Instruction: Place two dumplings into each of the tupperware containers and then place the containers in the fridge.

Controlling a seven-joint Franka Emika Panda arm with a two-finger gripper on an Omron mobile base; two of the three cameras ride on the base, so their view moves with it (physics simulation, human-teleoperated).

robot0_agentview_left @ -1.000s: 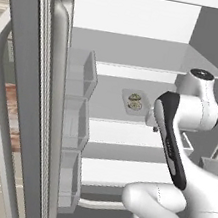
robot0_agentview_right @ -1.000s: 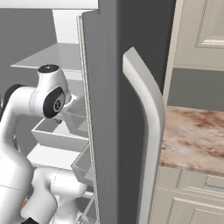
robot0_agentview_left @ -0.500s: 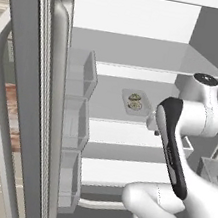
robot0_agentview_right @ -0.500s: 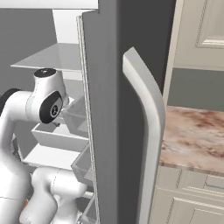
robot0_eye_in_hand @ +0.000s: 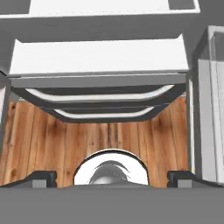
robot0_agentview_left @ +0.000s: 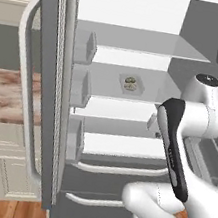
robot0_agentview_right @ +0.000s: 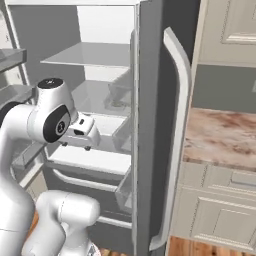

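The fridge stands open, with its doors swung out at both sides. On its middle shelf rests a pale shallow tupperware container holding small tan dumplings. My gripper hangs in front of the lower shelves, below and to the right of that container, pointing down. In the hand view the gripper is open, its fingertips far apart with nothing between them. That view looks down past the fridge's lower drawers to the wooden floor.
Left fridge door with clear bins and a long curved handle. Right door close beside the arm. Marble counter over pale cabinets to the right. Two drawer handles below the shelves.
The arm's elbow has sunk slightly and the hand has shifted a little in front of the shelves. The container on the shelf has not moved.
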